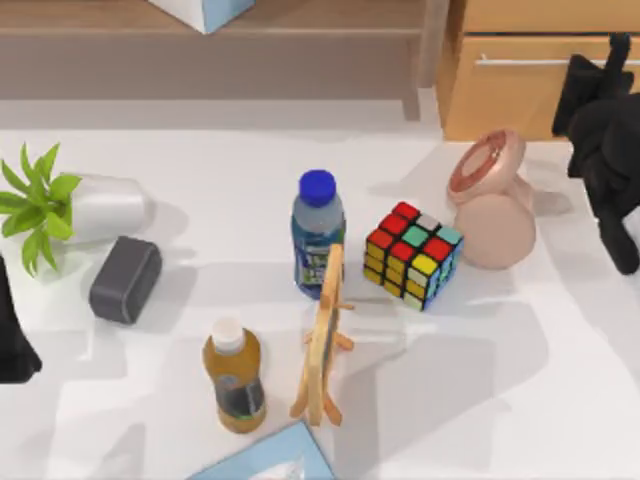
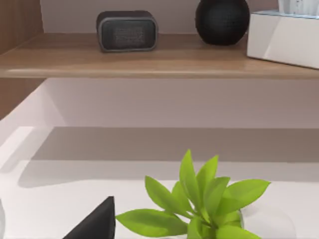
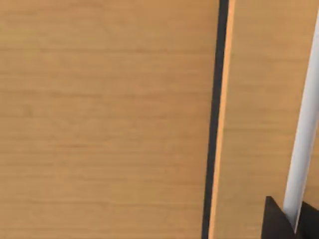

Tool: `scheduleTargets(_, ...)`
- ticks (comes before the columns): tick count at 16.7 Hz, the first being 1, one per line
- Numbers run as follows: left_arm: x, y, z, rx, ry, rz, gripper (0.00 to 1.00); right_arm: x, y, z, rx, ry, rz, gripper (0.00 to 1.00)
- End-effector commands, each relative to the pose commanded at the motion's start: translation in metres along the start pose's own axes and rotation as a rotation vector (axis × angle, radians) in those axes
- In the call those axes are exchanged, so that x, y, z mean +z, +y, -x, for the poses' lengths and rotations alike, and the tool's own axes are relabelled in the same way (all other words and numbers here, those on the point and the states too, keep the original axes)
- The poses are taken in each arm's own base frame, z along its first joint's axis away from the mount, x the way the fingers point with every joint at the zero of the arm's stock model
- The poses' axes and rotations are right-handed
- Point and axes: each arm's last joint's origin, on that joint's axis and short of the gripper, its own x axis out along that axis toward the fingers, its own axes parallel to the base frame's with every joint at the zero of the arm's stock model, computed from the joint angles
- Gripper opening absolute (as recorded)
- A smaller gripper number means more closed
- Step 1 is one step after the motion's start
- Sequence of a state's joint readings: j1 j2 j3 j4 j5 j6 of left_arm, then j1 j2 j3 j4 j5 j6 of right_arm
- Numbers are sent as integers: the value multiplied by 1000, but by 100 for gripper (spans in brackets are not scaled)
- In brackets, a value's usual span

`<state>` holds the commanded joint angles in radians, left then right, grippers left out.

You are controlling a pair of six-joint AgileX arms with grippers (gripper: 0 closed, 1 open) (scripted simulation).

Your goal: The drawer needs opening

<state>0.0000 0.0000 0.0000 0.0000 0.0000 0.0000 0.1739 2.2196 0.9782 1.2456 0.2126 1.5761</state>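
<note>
Right gripper (image 1: 612, 62): black two-finger claw at the table's far right, fingers either side of the thin silver bar handle (image 3: 303, 144); whether they clamp it cannot be told.
Drawer: light orange-tan wooden drawer front (image 1: 520, 85), far right corner, sitting flush in its cabinet.
Nearby: pink round alarm clock (image 1: 492, 198), multicoloured Rubik's cube (image 1: 412, 254).
Left gripper: parked at the left edge, by the green potted plant (image 1: 35, 200).

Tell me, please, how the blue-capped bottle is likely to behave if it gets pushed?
The bottle stands upright, tall and narrow, so a push near its cap would probably tip it. Once down, its round body would likely roll. The cube and wooden stand sit close by, so it might knock into them.
</note>
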Motion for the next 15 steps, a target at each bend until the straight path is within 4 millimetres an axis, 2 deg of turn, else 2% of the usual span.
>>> scheduleTargets(3, 0, 0, 0, 0, 0, 0, 100, 0, -12, 31, -52, 11, 10, 0)
scheduleTargets(5, 0, 0, 0, 0, 0, 0, 100, 0, -9, 44, -37, 10, 7, 0)
scheduleTargets(11, 0, 0, 0, 0, 0, 0, 100, 2, -7, 48, -29, 3, 5, 0)
scheduleTargets(13, 0, 0, 0, 0, 0, 0, 100, 2, -4, 56, -17, -1, 5, 0)
scheduleTargets(15, 0, 0, 0, 0, 0, 0, 100, 2, -6, 74, -23, -2, 7, 0)
